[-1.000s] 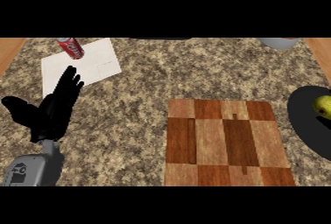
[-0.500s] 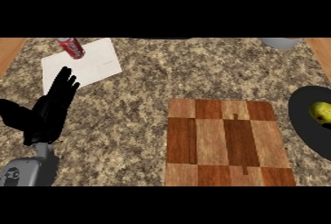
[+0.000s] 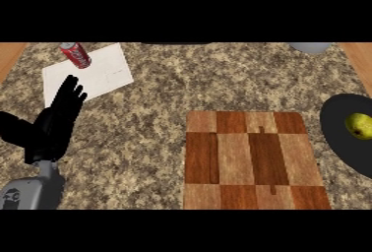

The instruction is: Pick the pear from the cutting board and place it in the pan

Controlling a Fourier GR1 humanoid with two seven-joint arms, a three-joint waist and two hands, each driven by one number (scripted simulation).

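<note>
On the speckled counter (image 3: 181, 88): cutting board (image 3: 251, 160), paper (image 3: 98, 76), perhaps a can (image 3: 75, 54).

One arm shows, at the view's left side: a grey forearm (image 3: 30, 191) comes in from the lower left corner and narrows to a slim wrist that leans slightly to the right. Above it the black left hand (image 3: 52, 132) is open and flat, with its fingers (image 3: 70, 96) straight, held close together and pointing up and a little to the right. Its thumb (image 3: 16, 130) sticks out sideways towards the left edge, well apart from the fingers.
</note>
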